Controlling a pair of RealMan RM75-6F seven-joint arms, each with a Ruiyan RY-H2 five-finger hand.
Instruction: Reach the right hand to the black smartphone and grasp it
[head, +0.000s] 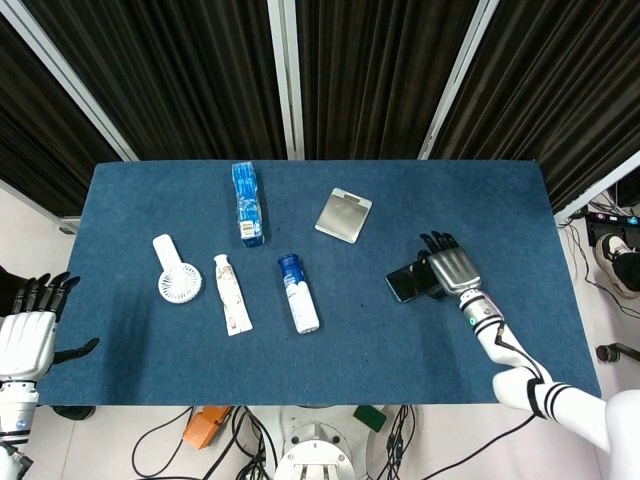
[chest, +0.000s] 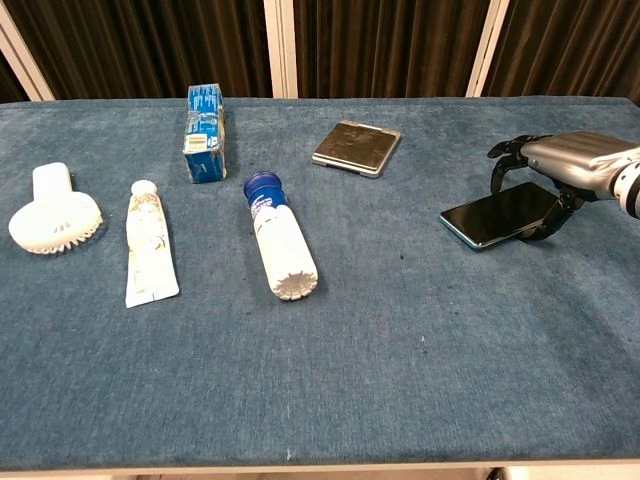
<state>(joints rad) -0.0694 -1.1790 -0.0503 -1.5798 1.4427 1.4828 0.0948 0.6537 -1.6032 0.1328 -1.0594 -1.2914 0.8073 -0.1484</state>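
Note:
The black smartphone (head: 404, 284) (chest: 492, 218) lies flat on the blue table at the right. My right hand (head: 452, 268) (chest: 562, 160) arches over its right end. The fingers (chest: 503, 160) curl down by the phone's far edge, and the thumb (chest: 552, 222) touches its near right edge. The phone still lies on the cloth, and the hand's fingers are apart around it. My left hand (head: 25, 335) hangs off the table's left front corner with its fingers spread and nothing in it; it shows only in the head view.
A silver flat scale (head: 343, 215) (chest: 356, 146) lies behind and left of the phone. Further left are a white bottle with a blue cap (head: 298, 293) (chest: 280, 248), a white tube (head: 231, 293), a white hand fan (head: 176, 270) and a blue box (head: 247, 203).

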